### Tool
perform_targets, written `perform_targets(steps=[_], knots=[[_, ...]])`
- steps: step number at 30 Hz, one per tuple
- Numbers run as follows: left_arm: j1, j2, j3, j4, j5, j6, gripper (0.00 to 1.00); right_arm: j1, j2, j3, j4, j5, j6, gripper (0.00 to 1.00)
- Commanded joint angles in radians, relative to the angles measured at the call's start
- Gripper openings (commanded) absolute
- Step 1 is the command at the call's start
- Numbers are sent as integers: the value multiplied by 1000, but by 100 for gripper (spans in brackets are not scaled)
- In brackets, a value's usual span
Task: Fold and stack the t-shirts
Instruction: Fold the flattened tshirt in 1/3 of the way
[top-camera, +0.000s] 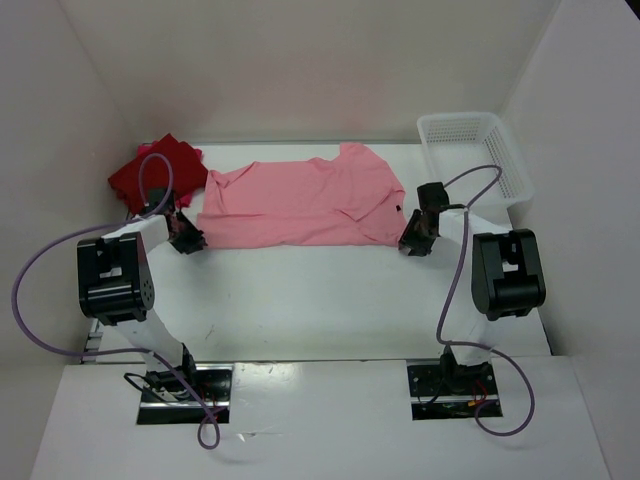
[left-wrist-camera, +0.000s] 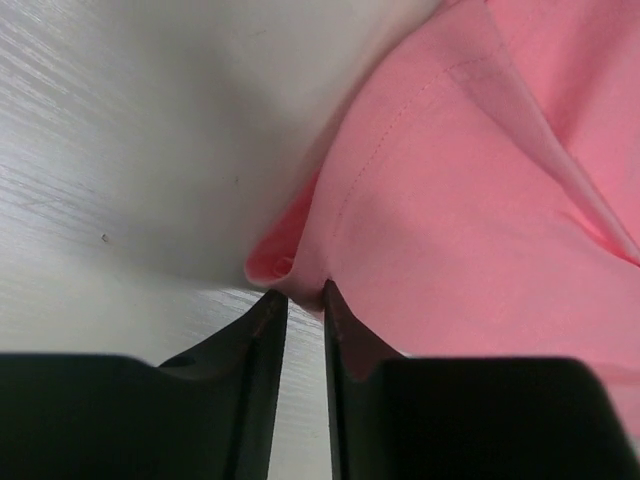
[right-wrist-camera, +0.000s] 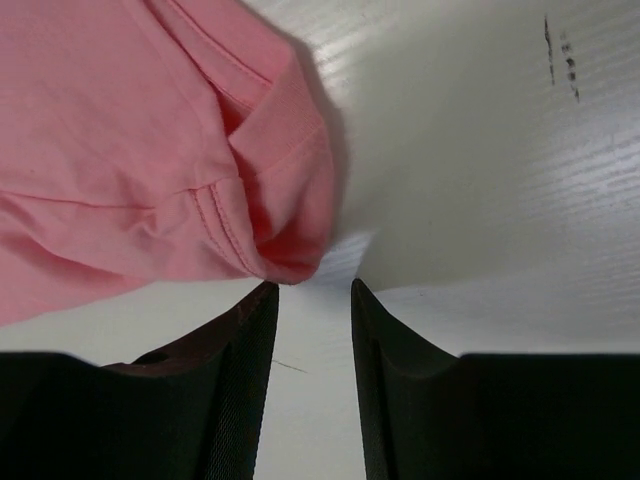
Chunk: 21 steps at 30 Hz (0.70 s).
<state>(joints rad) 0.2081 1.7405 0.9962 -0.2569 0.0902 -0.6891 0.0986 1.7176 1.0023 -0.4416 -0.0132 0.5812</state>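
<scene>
- Pink shirt (top-camera: 300, 205) x1, spread mid-tabletop (top-camera: 320, 300), lightly wrinkled, near edge between the hands; dark red shirt (top-camera: 155, 172) x1, bunched back left; white mesh basket (top-camera: 475, 150) x1, back right
- Top view alone shows red shirt and basket; wrist views alone show hem stitching and finger gaps
- left hand (left-wrist-camera: 300, 292): narrow gap, pink corner bunched at its tips, can't tell if pinched
- right hand (right-wrist-camera: 312, 285): jaws apart, bare tabletop between, hemmed corner just off its tips, holds nothing

Overhead view looks down from behind; wrist views sit close to the pink shirt (top-camera: 300, 205)
</scene>
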Motion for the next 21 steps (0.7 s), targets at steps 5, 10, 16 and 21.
perform_targets(steps=[5, 10, 16, 21], knots=[[7, 11, 4, 38, -12, -4, 18, 4, 46, 65, 121, 1, 26, 34], [7, 22, 15, 38, -12, 7, 12, 4, 59, 102, 112, 10, 26, 22], [7, 22, 15, 28, -21, 16, 6, 4, 25, 146, 51, 81, 8, 6], [7, 22, 35, 8, -40, 25, 1, 4, 48, 212, 14, 169, -27, 6]])
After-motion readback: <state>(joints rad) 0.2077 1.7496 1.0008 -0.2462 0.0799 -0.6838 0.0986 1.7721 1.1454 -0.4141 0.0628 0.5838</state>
